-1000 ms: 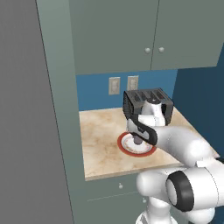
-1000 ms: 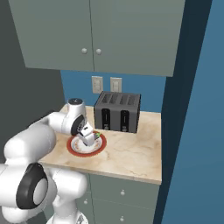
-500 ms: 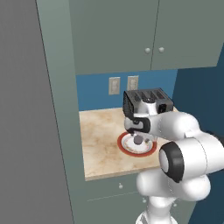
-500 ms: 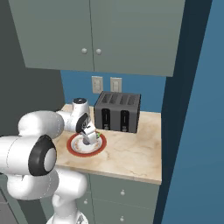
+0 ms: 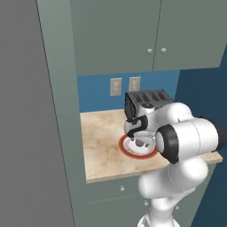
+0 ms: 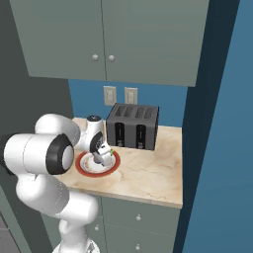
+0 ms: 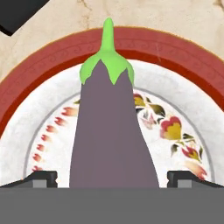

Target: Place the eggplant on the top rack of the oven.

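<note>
Eggplant (image 7: 111, 131) placement is noted after the larger items. Grey-green upper cabinets (image 6: 108, 34) are mounted above a beige marbled counter (image 6: 148, 173), and a blue wall with two outlets (image 6: 119, 95) is seen behind it. A black slotted toaster (image 6: 132, 126) is set at the back of the counter. A red-rimmed plate (image 7: 175, 87) with a floral pattern is located on the counter just in front of the toaster. The gripper (image 7: 111, 178) is lowered over the plate. The eggplant is laid on the plate, its green stem tip (image 7: 107, 37) directed away from the hand. Both finger tips (image 7: 41, 178) are seen apart, one on each side of the eggplant's wide end. Contact between the tips and the eggplant is not made.
</note>
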